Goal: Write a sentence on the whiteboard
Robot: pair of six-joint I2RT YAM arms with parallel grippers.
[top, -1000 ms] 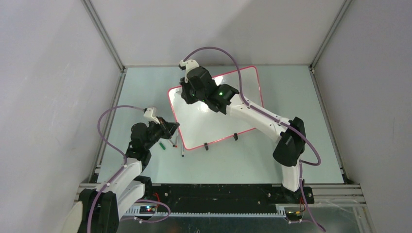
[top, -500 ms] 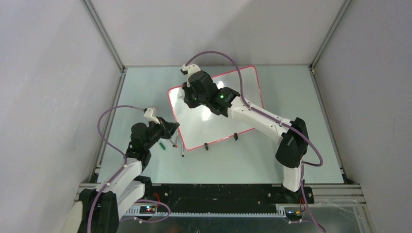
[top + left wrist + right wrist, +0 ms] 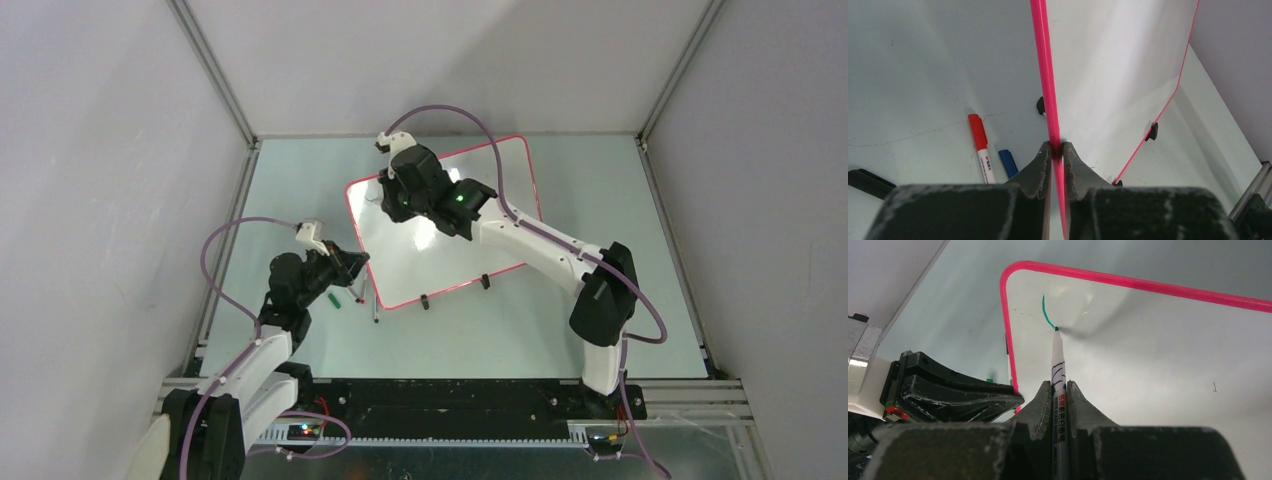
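The whiteboard (image 3: 440, 265) lies tilted on the table, glossy white with a red-pink rim. My left gripper (image 3: 1057, 146) is shut on that rim (image 3: 1044, 65) at the board's left edge; from above it (image 3: 355, 262) sits at the near-left side. My right gripper (image 3: 1060, 384) is shut on a white marker (image 3: 1058, 360) whose teal tip touches the whiteboard (image 3: 1148, 350) near its rounded corner. Of the sentence, one short curved teal stroke (image 3: 1045, 310) ends at the tip. From above, the right gripper (image 3: 400, 192) hovers over the board's far-left corner and hides the marker.
A red-capped marker (image 3: 980, 145) and a blue one (image 3: 1008, 162) lie on the table left of the board. A green piece (image 3: 334, 299) and a thin pen (image 3: 374, 305) lie by the left gripper. Black clip feet (image 3: 425, 300) line the near edge. Grey walls enclose the table.
My right gripper has shifted a little to the right over the board's far-left corner with the marker. The left arm and the board have not moved.
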